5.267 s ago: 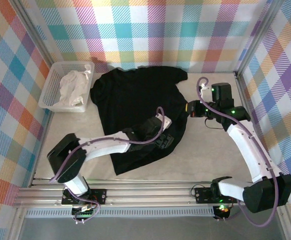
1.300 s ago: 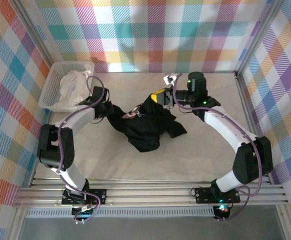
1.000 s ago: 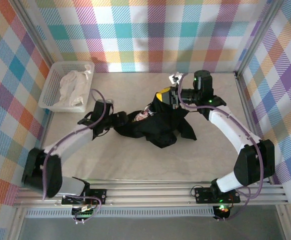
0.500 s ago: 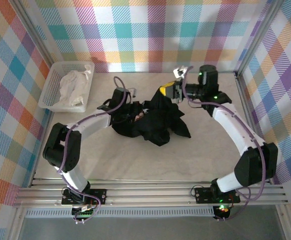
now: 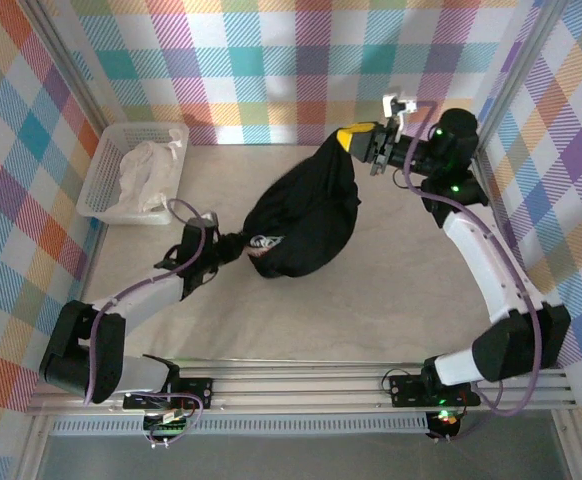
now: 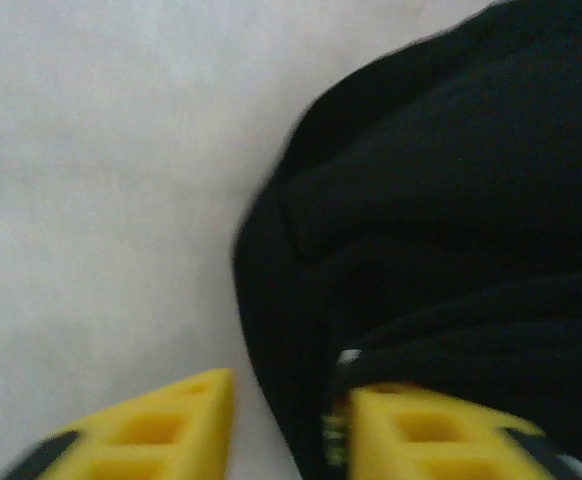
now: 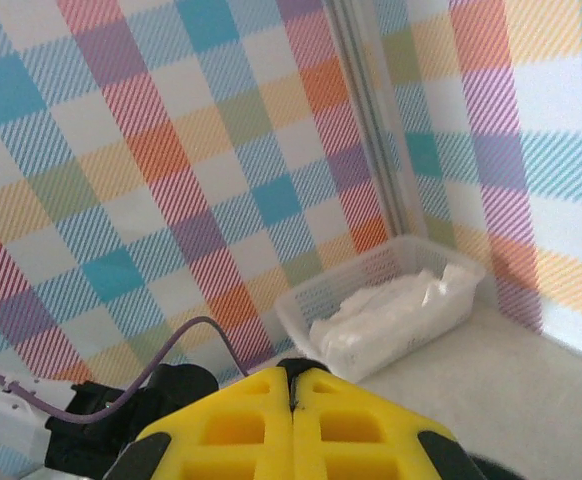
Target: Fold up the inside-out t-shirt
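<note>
The black t-shirt (image 5: 306, 210) hangs as a long bunched sack, stretched from the back right down to the table's middle, with white lettering at its low end. My right gripper (image 5: 354, 137) is raised near the back wall and shut on the shirt's top end; in the right wrist view its yellow fingers (image 7: 296, 385) meet on a sliver of black cloth (image 7: 296, 366). My left gripper (image 5: 233, 246) sits at the shirt's low left end. In the left wrist view its fingers (image 6: 291, 420) stand apart, with the shirt's edge (image 6: 441, 200) against the right finger and bare table beside the left one.
A white basket (image 5: 101, 180) holding a white cloth (image 5: 146, 175) stands at the back left corner; the same basket (image 7: 371, 290) and cloth (image 7: 391, 315) appear in the right wrist view. Plaid walls close off three sides. Bare table lies in front of the shirt.
My right gripper has risen and swung to the back right, pulling the crumpled shirt into a hanging sack. My left gripper has moved nearer and left, to the shirt's low end.
</note>
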